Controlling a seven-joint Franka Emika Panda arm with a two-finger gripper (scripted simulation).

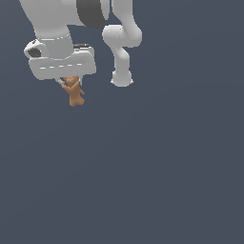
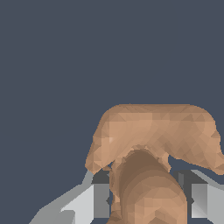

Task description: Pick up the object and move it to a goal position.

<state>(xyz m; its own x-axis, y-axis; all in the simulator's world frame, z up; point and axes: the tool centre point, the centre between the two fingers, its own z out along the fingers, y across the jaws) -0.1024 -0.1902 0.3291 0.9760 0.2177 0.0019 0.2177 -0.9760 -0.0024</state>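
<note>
Hanging beneath the white robot arm (image 1: pixel 71 28), the small orange-brown teddy bear figurine (image 1: pixel 74 91) is sitting in the upper part of the exterior view, toward that view's left. The arm's broad white hand is stretching across above it, and the bear's head is tucking up against the underside of that hand while its body and stubby legs are dangling below. The pincer (image 1: pixel 66 82) is mostly hiding behind the hand and the bear in this view, with only a pale sliver of each finger showing beside the bear's head.

The wrist view is bringing the grasp closer. Two grey fingers (image 2: pixel 94 201) are standing on either side of the bear, pressing in against its head, with dark pads touching the orange-brown surface on both sides. The pincer is closing partway, its gap filled by the figurine. The bear's wider part is spreading out beyond the fingertips.

A plain, dark blue-grey expanse (image 1: pixel 167 181) is filling the background of both views. Whether the bear is lifting clear of any surface cannot be told from these views.
</note>
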